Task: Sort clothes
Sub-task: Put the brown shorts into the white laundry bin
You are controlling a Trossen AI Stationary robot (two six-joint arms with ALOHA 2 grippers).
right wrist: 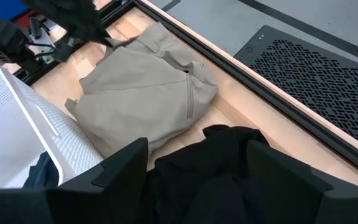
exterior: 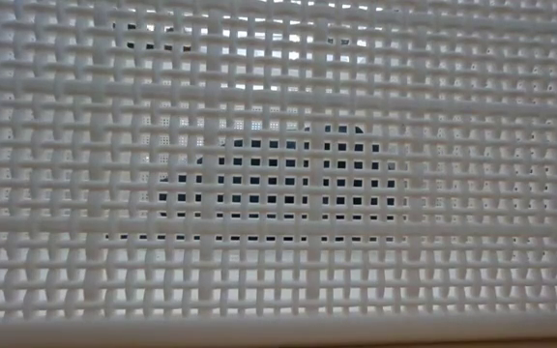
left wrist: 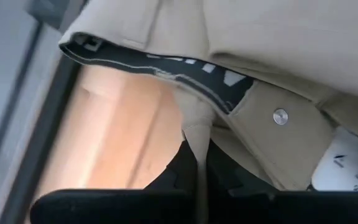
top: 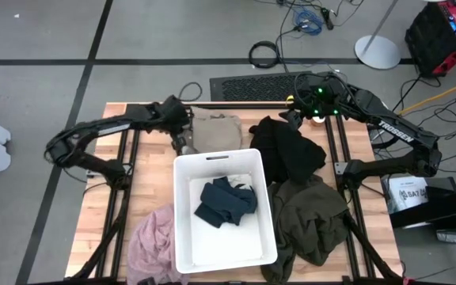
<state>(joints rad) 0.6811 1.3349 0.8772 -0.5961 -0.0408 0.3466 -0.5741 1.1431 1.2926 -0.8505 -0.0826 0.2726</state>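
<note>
Two grippers are working at the far side of the table. The left gripper is reaching to the left edge of the tan khaki garment, its fingers pressed together and pinching a fold of that cloth. The garment is lying bunched at the far edge, just beyond the white bin, waistband and a metal snap showing in the left wrist view. The right gripper is hovering with fingers spread over the far part of the black garment, which is lying right of the bin. The dark olive green garment is lying nearer, touching the black one. The navy blue garment is sitting inside the bin. The pale pink garment is lying at the bin's near left.
</note>
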